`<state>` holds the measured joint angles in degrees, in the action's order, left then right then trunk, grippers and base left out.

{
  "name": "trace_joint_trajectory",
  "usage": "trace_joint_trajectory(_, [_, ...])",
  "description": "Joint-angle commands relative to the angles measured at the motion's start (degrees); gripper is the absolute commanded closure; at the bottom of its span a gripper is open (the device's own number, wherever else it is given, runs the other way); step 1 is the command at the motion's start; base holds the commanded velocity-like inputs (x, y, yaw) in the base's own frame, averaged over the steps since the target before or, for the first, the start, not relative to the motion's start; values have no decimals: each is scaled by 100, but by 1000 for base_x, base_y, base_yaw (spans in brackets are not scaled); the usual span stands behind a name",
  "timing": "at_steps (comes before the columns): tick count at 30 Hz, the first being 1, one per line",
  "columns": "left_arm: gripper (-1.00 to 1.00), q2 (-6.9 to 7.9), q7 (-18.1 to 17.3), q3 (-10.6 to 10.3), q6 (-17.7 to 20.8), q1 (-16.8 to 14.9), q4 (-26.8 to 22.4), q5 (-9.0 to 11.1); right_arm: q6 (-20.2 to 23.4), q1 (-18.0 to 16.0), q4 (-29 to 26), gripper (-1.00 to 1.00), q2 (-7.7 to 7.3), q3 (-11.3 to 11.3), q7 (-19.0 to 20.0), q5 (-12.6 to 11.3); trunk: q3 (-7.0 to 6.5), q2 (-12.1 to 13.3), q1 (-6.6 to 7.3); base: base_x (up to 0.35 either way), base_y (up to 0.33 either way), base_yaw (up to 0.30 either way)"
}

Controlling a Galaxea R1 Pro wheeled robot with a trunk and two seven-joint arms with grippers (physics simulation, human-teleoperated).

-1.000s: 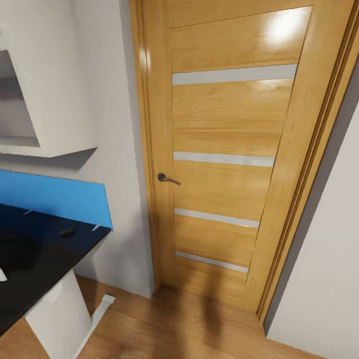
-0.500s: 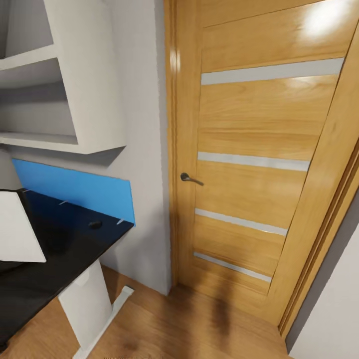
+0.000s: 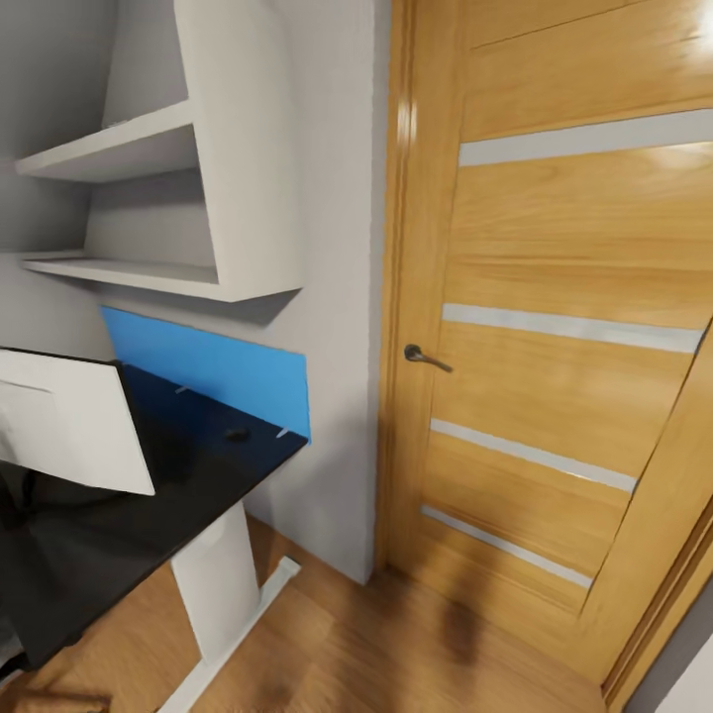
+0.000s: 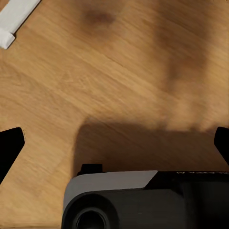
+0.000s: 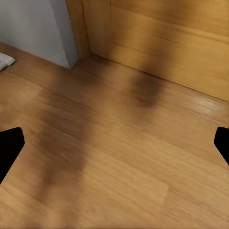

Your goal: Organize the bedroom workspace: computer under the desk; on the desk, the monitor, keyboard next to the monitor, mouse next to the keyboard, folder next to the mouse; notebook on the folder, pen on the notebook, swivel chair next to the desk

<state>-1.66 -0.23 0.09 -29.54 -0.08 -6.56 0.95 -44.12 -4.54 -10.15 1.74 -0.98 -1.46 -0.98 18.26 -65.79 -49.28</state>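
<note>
Right now I'm mid-transit, so the job is steering the base cleanly toward the desk [image 3: 89, 555]. Nearest me, both pincers hang over bare wood floor [image 5: 114, 157]; the left pincer [image 4: 114, 138] and right pincer [image 5: 114, 143] each show fingertips spread wide apart, holding nothing. On the black tabletop, the monitor [image 3: 69, 421] stands with its white back toward me, and the mouse [image 3: 237, 434] sits beyond it near the blue wall panel [image 3: 213, 366]. Farther, beside the desk, is the wooden door [image 3: 564, 327]. I'd swing wide of the desk's white leg [image 3: 213, 584] and keep my arms tucked.
</note>
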Motion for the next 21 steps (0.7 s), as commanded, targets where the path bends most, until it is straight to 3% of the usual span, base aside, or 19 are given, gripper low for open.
trace_joint_trajectory(1, [-100, -1, -3, 0, -14, -1, -3, 10, -14, -3, 2, -100, 2, -6, -4, -8, 6, -4, 0, 0, 0, 287])
trace_joint_trajectory(21, [-100, -17, 35, 15, -102, 0, -42, 29, 2, -2, 4, -100, -7, -21, -4, -21, 16, -4, 0, 0, 0, 287])
